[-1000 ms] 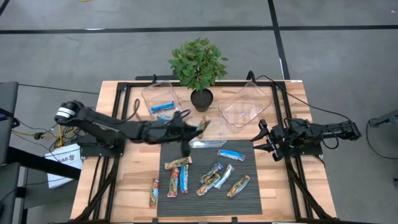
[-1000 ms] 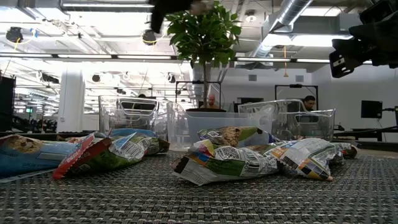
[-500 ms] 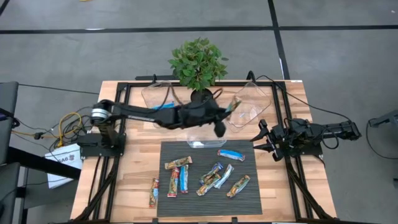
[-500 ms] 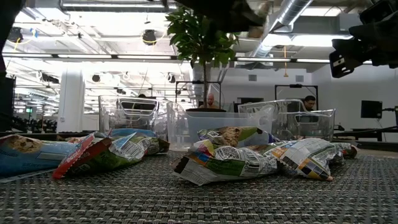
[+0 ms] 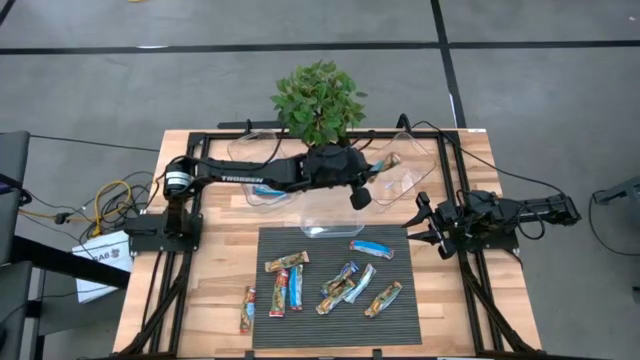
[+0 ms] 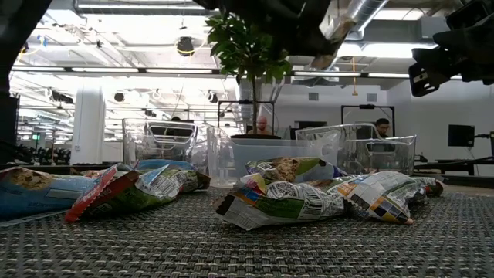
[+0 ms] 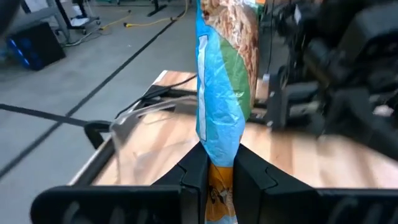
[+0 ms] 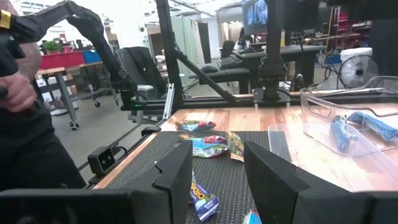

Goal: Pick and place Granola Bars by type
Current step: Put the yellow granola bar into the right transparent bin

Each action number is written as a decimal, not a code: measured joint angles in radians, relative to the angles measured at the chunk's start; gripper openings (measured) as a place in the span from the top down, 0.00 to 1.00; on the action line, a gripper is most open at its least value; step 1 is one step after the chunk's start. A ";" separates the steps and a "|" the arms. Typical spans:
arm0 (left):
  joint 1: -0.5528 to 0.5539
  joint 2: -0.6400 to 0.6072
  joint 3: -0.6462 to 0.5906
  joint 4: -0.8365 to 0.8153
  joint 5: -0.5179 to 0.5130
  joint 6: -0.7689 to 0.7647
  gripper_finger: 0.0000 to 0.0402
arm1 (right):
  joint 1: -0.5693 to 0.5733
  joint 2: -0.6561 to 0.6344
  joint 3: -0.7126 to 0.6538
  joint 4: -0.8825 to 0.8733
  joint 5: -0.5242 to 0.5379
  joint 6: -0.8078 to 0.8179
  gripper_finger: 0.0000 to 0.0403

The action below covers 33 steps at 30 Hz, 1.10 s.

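Observation:
My left gripper (image 5: 374, 169) reaches across the far side of the table and is shut on a blue-green granola bar (image 7: 222, 81), which hangs over the clear right tub (image 5: 408, 160). Several more bars (image 5: 335, 280) in blue, red and green-gold wrappers lie flat on the dark mat (image 5: 410, 315). One bar (image 5: 246, 310) lies on the wood left of the mat. At the table's right side my right gripper (image 5: 418, 226) waits open, with nothing between its fingers (image 8: 180, 171). My left gripper pinches one end of the bar's wrapper (image 7: 219, 155) between its two fingers (image 7: 194, 174). The fingers come nearly level from the table's left. The rest of the bar sticks out ahead of them, lifted clear above the right tub.
A potted plant (image 5: 318, 100) stands at the far middle. The clear left tub (image 5: 245, 155) holds blue bars (image 5: 263, 188), and a clear middle tub (image 5: 325, 218) stands just beyond the mat. Black frame rails (image 5: 470, 290) run along both sides.
My left gripper has swung with the bar from above the middle tub toward the table's far right, ending over the right tub. Its wrist has rolled on the way. The bar stays pinched and clear of everything.

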State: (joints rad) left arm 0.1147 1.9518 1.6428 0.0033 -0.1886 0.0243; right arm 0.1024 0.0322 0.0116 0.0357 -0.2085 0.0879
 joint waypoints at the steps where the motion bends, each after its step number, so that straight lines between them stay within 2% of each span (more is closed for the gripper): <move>1: 0.002 0.000 0.000 -0.008 0.000 0.026 0.90 | 0.000 0.000 0.000 0.000 0.000 0.000 0.66; 5: 0.011 0.000 0.000 -0.053 0.000 0.179 0.90 | 0.000 0.000 0.000 0.000 0.000 0.000 0.66; 13: 0.022 0.000 0.000 -0.115 -0.010 0.733 0.90 | 0.000 0.000 0.000 0.000 0.000 0.000 0.66; 17: 0.021 0.000 0.000 -0.119 -0.043 0.922 0.90 | 0.000 0.000 0.000 0.000 0.000 0.000 0.66; 22: 0.023 0.000 0.000 -0.118 -0.060 1.017 0.90 | 0.000 0.000 0.000 0.000 0.000 0.000 0.66; 30: 0.022 0.036 0.000 -0.103 -0.059 1.023 0.90 | 0.000 0.000 0.000 0.000 0.000 0.000 0.66; 33: 0.021 0.050 -0.001 -0.107 -0.096 1.035 0.90 | 0.000 0.000 0.000 0.001 0.000 0.000 0.66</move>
State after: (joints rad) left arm 0.1356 2.0017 1.6417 -0.1040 -0.2842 1.0593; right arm 0.1024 0.0324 0.0114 0.0362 -0.2089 0.0876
